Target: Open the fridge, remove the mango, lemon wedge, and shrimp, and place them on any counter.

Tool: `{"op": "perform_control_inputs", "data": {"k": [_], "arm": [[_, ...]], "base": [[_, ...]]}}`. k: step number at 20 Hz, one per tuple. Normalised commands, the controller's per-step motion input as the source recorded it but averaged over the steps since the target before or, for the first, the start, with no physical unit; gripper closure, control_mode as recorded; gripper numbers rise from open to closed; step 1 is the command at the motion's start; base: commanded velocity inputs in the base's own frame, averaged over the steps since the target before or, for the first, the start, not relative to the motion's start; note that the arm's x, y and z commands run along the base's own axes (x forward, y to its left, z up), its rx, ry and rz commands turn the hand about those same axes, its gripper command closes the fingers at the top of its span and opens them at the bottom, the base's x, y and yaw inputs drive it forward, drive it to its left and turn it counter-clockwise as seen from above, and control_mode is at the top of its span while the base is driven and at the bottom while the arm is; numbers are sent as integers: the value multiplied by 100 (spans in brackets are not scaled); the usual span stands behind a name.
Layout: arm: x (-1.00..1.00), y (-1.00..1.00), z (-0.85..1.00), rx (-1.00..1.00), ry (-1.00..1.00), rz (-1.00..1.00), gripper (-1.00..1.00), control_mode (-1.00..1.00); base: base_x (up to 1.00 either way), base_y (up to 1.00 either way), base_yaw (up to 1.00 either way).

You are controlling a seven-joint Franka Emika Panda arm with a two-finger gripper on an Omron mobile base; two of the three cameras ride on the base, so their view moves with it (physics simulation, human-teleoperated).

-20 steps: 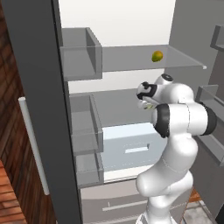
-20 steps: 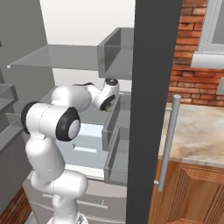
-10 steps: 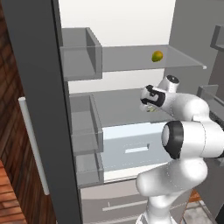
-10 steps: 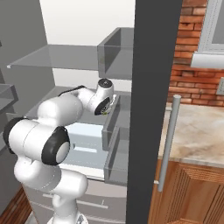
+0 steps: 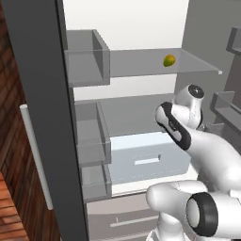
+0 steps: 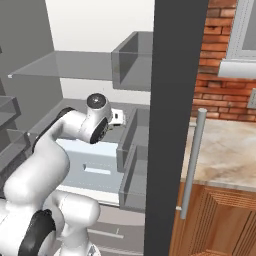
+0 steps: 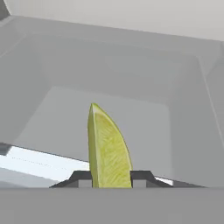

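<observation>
The white arm is rising from its base and bending at a dark elbow joint, the forearm reaching forward and up at mid height. In the left base view the wrist is turning its round end cap upward, with a dark-trimmed link angling down toward the lower arm. In the right base view the hand is pointing to the right. The gripper [image 7: 111,178] is closing its two dark fingertips [image 7: 81,177] on a lemon wedge [image 7: 108,148] — held upright, pinched at its lower end.
</observation>
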Motion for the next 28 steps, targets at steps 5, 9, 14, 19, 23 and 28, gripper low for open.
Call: {"op": "perform_control_inputs", "data": {"k": [5, 9, 14, 19, 23, 28], "arm": [[-97, 18, 64, 0, 0, -13, 100, -100], [-99, 16, 71, 0, 0, -14, 100, -100], [-80, 17, 68, 0, -4, -10, 100, -100], [-83, 1, 59, 1, 0, -1, 100, -100], [-78, 3, 56, 1, 0, 0, 100, -100], [-42, 21, 21, 0, 0, 4, 100, -100]], "base": [[0, 0, 0], [0, 0, 0], [0, 0, 0], [0, 0, 0], [0, 0, 0], [0, 0, 0]]}}
